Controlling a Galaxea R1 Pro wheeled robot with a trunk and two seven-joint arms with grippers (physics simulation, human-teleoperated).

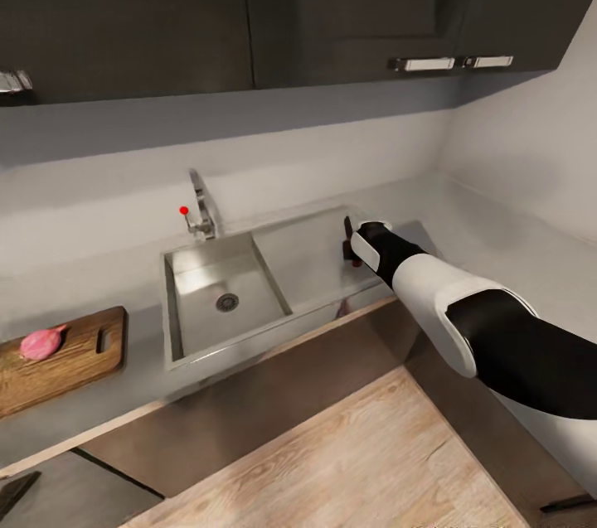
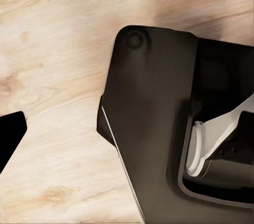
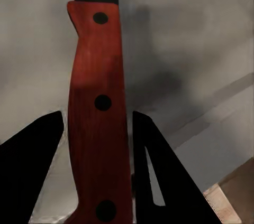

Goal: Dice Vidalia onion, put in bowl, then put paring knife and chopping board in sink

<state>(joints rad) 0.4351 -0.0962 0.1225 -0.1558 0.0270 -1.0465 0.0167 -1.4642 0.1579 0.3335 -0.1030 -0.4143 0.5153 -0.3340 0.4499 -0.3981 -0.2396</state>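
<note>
Right gripper [image 1: 351, 244] clamped on the knife [image 3: 98, 118] by its reddish handle, poised over the draining panel of the sink [image 1: 274, 329]. Sink basin with round drain, tap [image 1: 201, 209] with red knob behind it. Chopping board [image 1: 70, 354] on the surface [image 1: 497, 238] beside the sink, bearing a pink onion [image 1: 41, 342]. Left gripper [image 2: 8, 139] over wooden floor [image 2: 53, 49]; its state cannot be told.
</note>
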